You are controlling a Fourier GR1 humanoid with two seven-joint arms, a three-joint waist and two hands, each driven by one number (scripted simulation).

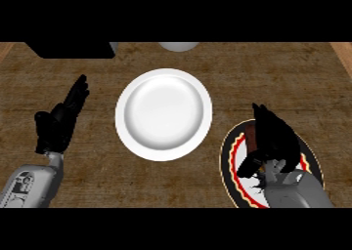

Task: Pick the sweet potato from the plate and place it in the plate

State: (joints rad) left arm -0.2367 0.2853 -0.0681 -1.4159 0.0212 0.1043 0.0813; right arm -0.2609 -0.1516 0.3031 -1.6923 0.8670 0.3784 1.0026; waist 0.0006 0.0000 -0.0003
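From the head view, the right hand (274, 139) is reaching over the dark-rimmed plate (233, 168) at the counter's near right corner, fingers curling toward the sweet potato (250, 136) lying on that plate's far-left part; whether they are actually gripping it, I cannot tell. The grasp seems underway. Next, it is needing a lift toward the white plate (163, 114) at the counter's middle. The left hand (60, 122) is resting released near the left edge.

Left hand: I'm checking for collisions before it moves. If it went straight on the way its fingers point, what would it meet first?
The left hand points up and slightly right, toward the black box at the counter's far edge. The way looks free until there, though height is unclear.
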